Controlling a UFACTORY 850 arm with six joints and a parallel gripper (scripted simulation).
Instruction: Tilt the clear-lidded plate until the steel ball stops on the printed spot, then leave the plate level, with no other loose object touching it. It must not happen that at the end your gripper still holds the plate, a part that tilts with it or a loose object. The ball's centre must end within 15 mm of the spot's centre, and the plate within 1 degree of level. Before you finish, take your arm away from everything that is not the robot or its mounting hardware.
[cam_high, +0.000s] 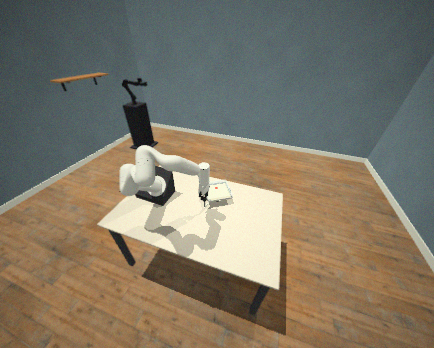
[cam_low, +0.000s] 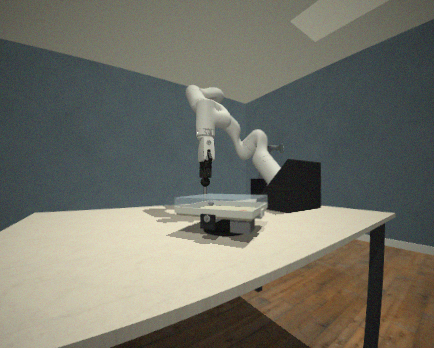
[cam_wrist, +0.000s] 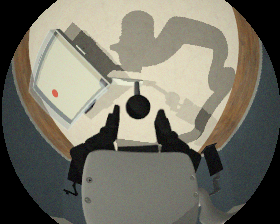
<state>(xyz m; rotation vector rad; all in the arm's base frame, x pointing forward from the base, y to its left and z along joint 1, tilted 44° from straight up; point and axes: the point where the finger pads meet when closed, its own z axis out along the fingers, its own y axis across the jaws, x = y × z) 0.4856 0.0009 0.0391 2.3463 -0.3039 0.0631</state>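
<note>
The pale tabletop (cam_high: 240, 235) carries two things — the arm's black base (cam_high: 165, 192) at one end, and beside it the plate (cam_high: 220, 193) on its dark stand (cam_low: 216, 223).

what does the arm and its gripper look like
A glossy white arm of rounded, tube-like links on a black base. The gripper has a grey body and two dark fingers. No cables or markings can be made out.

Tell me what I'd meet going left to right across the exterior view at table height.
Bare table top → clear-lidded plate with the gripper above its left part → black pedestal → table leg.
</note>
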